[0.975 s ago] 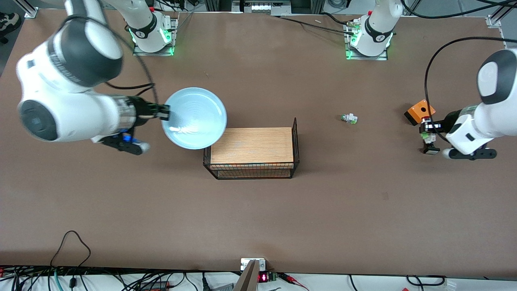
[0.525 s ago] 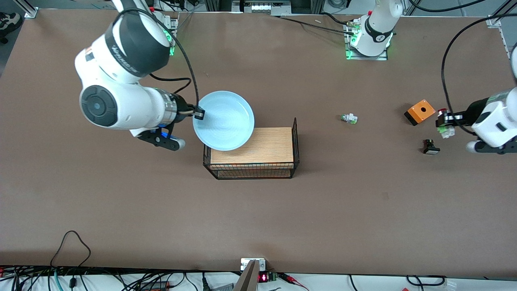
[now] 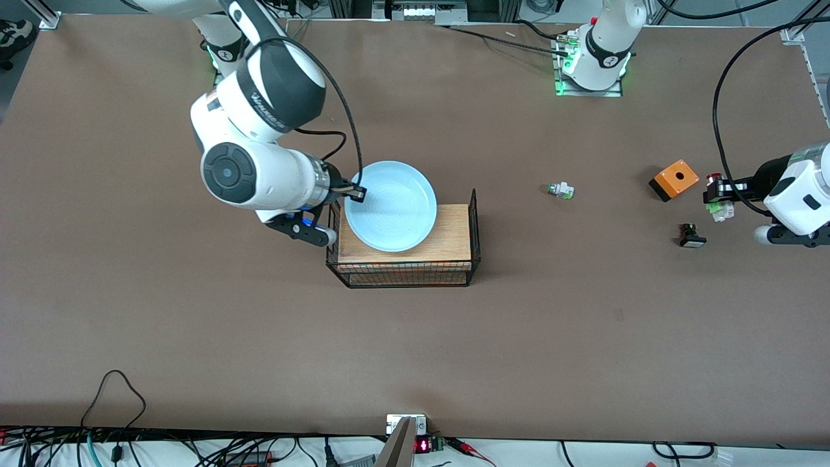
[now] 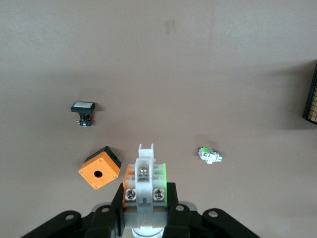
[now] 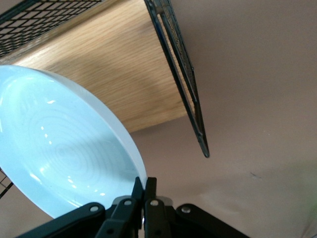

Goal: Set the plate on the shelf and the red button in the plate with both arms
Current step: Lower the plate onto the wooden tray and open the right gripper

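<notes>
While the right end effector (image 3: 355,192) pinches the plate (image 3: 390,205) by its rim over the rack (image 3: 454,227), the left end effector (image 3: 713,194) clamps the red button (image 4: 143,181) near the orange box (image 3: 675,179); only the left wrist view shows the button's screws.

plate (image 3: 391,206) over rack — red button (image 3: 715,200) aloft

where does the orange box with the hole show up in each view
Front view: the small orange box with a round hole sits on the table near the left arm's end, beside the left gripper.
Left wrist view: the box lies beside the held white-bodied red button.
Right wrist view: not in it.
Shared landmark: the black switch with a white square cap.
</notes>
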